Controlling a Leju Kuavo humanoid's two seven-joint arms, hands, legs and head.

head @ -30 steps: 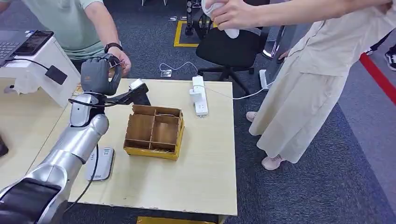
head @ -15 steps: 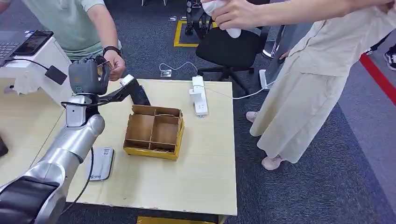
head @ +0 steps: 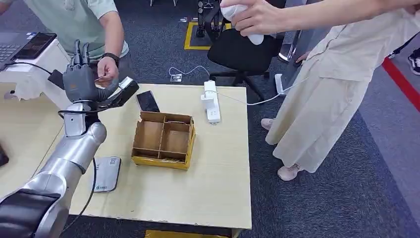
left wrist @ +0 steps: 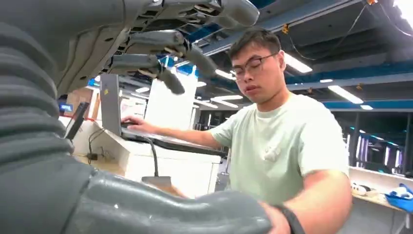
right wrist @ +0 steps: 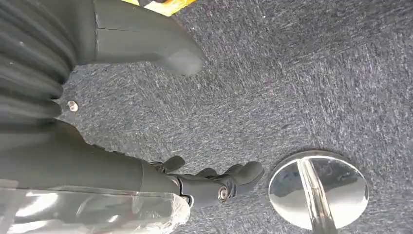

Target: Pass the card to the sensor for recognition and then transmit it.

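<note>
1. Reaching up over the far left corner of the surface (head: pixel 218 198), the robot's left hand (head: pixel 79 79) has its fingers extended and spread, nothing gripped between them.
2. A person's hand (head: pixel 106 72), with a dark watch at the wrist, meets it there and pinches the card (head: pixel 101 78), a thin sliver just beside the robot's thumb; whether card and thumb touch cannot be told.
3. The sensor (head: pixel 105 173), a flat grey pad, lies on the near left part of the surface, beside the silver forearm and well apart from the raised hand.
4. A yellow-edged cardboard box (head: pixel 163 140) with dividers sits mid-surface; a black phone (head: pixel 147 101) lies just behind it, and a white power strip (head: pixel 211 103) rests toward the far edge.
5. A second person in beige (head: pixel 337 84) stands at the right side, arm stretched over a black chair (head: pixel 242 52), holding something white.
6. The right hand (right wrist: pixel 195 185) hangs above grey carpet, fingers loosely curled, holding nothing, near a shiny round metal base (right wrist: pixel 319 187).
</note>
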